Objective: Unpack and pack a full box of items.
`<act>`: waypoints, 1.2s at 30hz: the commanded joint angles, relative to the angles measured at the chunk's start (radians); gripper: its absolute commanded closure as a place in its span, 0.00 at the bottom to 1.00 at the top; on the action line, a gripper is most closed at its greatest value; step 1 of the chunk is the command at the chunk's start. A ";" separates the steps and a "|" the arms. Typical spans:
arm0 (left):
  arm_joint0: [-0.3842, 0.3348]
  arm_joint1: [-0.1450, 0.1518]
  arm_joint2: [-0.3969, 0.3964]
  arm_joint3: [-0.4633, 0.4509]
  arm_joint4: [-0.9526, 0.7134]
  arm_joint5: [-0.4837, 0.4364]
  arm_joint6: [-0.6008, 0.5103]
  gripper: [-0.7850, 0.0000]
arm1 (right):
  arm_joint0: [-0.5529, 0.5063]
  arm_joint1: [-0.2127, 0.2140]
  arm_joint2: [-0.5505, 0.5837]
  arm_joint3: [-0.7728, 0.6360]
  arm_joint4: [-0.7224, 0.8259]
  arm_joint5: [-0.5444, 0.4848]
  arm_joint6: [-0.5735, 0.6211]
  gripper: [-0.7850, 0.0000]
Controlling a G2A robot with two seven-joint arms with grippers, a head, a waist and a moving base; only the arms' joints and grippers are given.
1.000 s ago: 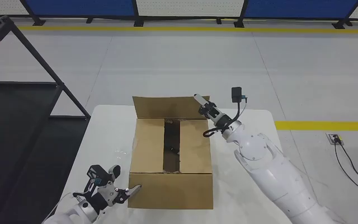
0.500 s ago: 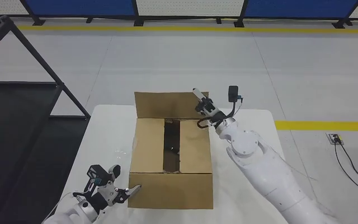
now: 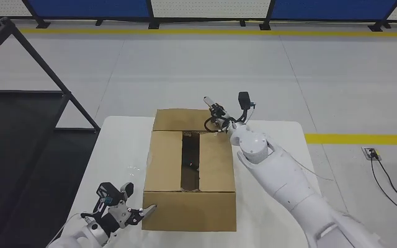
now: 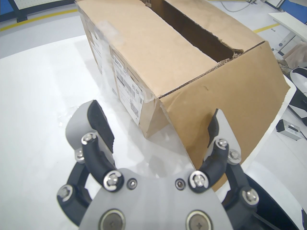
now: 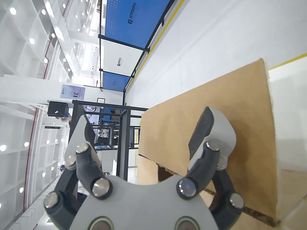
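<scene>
Since a second ago the right gripper (image 3: 213,113) has swung toward the left of the top view, along the box's far flap (image 3: 183,119). That flap now shows lower and narrower than before. The gripper's jaws are apart and hold nothing, and in the right wrist view one finger (image 5: 211,130) lies against the flap's brown face. The left gripper (image 3: 139,214) has not shifted. It sits at lower left, just beside the box's near left corner, with its jaws spread wide; whether a fingertip touches the cardboard cannot be told.

The box (image 3: 190,180) stands in the middle of the white table (image 3: 118,155). Its two long flaps (image 4: 153,48) are folded almost shut, leaving a dark slot between them.

Around the table lies a pale floor (image 3: 186,68) with a yellow line (image 3: 186,31) across the top of the frame. Blue panels (image 3: 87,7) stand behind the line, and a black frame (image 3: 37,93) stands at the left.

The far flap stands at the table's far edge. A strip of tabletop shows between the box and the table's left edge. On the right the arm lies over the tabletop.
</scene>
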 commanded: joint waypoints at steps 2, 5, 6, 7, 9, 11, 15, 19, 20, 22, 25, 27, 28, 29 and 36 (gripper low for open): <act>0.000 0.000 0.000 0.000 0.000 0.000 0.000 0.00 | 0.020 -0.018 -0.006 0.046 -0.006 0.021 0.033 0.00; 0.000 0.000 0.000 0.000 0.000 0.000 0.000 0.00 | 0.034 -0.031 -0.006 0.085 -0.009 0.038 0.062 0.00; 0.000 0.000 0.000 0.000 0.000 0.000 0.000 0.00 | 0.039 -0.035 -0.005 0.097 -0.011 0.044 0.070 0.00; 0.000 0.000 0.000 0.000 0.000 0.000 0.000 0.00 | 0.043 -0.039 -0.004 0.108 -0.015 0.048 0.074 0.00; 0.000 0.000 0.000 0.000 0.000 0.000 0.000 0.00 | 0.047 -0.045 0.001 0.124 -0.018 0.043 0.078 0.00; 0.000 0.000 0.000 0.000 0.000 0.000 0.000 0.00 | 0.050 -0.051 0.006 0.139 -0.022 0.040 0.079 0.00; 0.000 0.000 0.000 0.000 0.000 0.000 0.000 0.00 | 0.055 -0.061 0.016 0.161 -0.031 0.031 0.082 0.00; 0.000 0.000 0.000 0.000 0.000 0.000 0.000 0.00 | 0.054 -0.067 0.034 0.164 -0.044 -0.028 0.052 0.00; 0.000 0.000 0.000 0.000 0.000 0.000 0.000 0.00 | 0.052 -0.068 0.040 0.158 -0.046 -0.053 0.045 0.00; 0.000 0.000 0.000 0.000 0.000 0.000 0.000 0.00 | 0.041 -0.067 0.056 0.139 -0.038 -0.116 0.059 0.00; 0.000 0.000 0.000 0.000 0.000 0.000 0.000 0.00 | 0.026 -0.060 0.084 0.111 -0.035 -0.204 0.091 0.00; 0.000 0.000 0.000 0.000 0.000 0.000 0.000 0.00 | 0.014 -0.055 0.101 0.084 -0.034 -0.239 0.120 0.00; 0.000 0.000 0.000 0.000 0.000 0.000 0.000 0.00 | 0.006 -0.052 0.110 0.061 -0.025 -0.262 0.156 0.00; 0.000 0.000 0.000 0.000 0.000 0.000 0.000 0.00 | -0.001 -0.047 0.120 0.045 -0.019 -0.281 0.189 0.00; 0.032 0.003 -0.032 -0.035 -0.033 -0.006 0.036 0.00 | -0.045 -0.015 0.169 -0.078 -0.005 -0.295 0.507 0.00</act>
